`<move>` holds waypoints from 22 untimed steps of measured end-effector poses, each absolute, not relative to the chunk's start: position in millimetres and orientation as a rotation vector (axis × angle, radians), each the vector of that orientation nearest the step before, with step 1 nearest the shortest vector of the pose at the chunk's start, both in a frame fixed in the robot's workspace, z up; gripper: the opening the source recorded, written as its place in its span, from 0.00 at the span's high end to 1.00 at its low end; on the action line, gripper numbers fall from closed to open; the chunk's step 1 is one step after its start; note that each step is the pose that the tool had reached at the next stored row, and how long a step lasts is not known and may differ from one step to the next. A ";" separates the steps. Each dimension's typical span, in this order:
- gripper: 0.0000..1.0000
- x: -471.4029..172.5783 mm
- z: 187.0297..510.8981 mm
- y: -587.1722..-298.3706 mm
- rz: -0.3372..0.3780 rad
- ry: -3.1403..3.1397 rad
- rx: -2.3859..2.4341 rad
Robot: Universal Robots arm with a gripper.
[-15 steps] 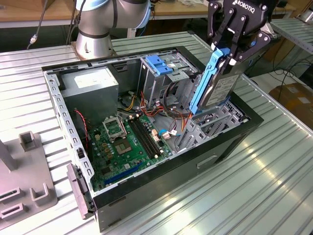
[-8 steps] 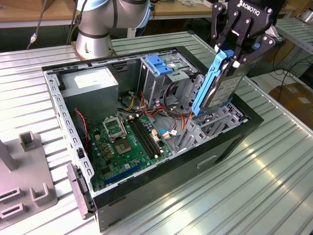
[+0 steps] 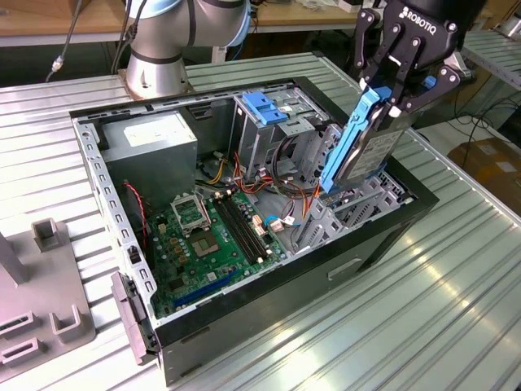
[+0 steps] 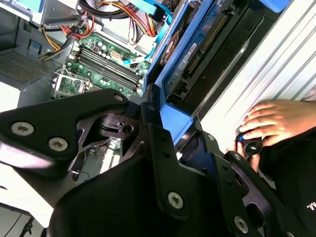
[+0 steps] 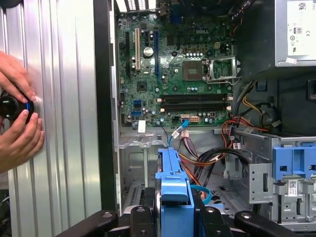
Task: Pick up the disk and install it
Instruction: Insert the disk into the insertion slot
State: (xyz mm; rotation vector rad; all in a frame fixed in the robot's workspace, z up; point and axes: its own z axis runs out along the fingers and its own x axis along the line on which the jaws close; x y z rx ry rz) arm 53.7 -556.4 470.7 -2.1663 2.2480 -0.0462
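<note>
Quick count of what we've got here. One arm, one gripper (image 3: pixel 392 96), and its fingers are clamped tight on the upper end of the one disk (image 3: pixel 366 142). We see the grey drive with its blue rail hanging steeply tilted. Its lower end dips into the corner of the open case (image 3: pixel 244 330) at the exterior view's right, just over the grey bay there. We can't tell if it's actually touching the bay.

In the first wrist view the disk (image 5: pixel 175 195) sits edge-on between the black fingers, and in the second wrist view we see its blue rail and dark underside (image 4: pixel 197 54).

Inside the case there's one green board (image 3: pixel 212 236) with one CPU socket (image 3: pixel 189 213). There's also one grey PSU (image 3: pixel 151 147) and one tall cage (image 3: pixel 256 134) with one blue latch (image 3: pixel 264 107) on top. A bundle of red, yellow and orange wires runs between cage and board.

The case lies on a ribbed metal table (image 3: pixel 423 293). On the table beside the case, the first wrist view shows a hand (image 5: pixel 14 74) and a second hand (image 5: pixel 20 140) cupping one black knob (image 5: pixel 11 106).
</note>
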 end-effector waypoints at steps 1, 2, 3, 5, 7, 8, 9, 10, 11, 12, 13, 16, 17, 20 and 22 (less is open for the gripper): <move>0.63 53.7 470.0 -557.3 -0.046 2.248 -2.166; 0.63 53.7 469.2 -559.1 -0.046 2.248 -2.166; 0.63 53.7 468.9 -560.2 -0.046 2.248 -2.166; 0.63 53.7 465.8 -563.4 -0.046 2.248 -2.166; 0.63 53.7 464.4 -565.0 -0.046 2.248 -2.166; 0.63 53.8 463.8 -565.6 -0.046 2.248 -2.166; 0.63 53.8 463.2 -566.3 -0.046 2.248 -2.166; 0.63 53.8 462.6 -566.8 -0.046 2.248 -2.166; 0.63 53.8 462.0 -567.3 -0.046 2.248 -2.166; 0.63 54.0 461.4 -567.7 -0.046 2.248 -2.166; 0.63 54.3 460.8 -567.9 -0.046 2.248 -2.166; 0.63 54.9 459.7 -568.0 -0.046 2.248 -2.166; 0.63 55.1 459.3 -568.0 -0.046 2.248 -2.166; 0.63 55.3 458.1 -567.8 -0.046 2.248 -2.166; 0.63 55.4 457.9 -567.7 -0.046 2.249 -2.166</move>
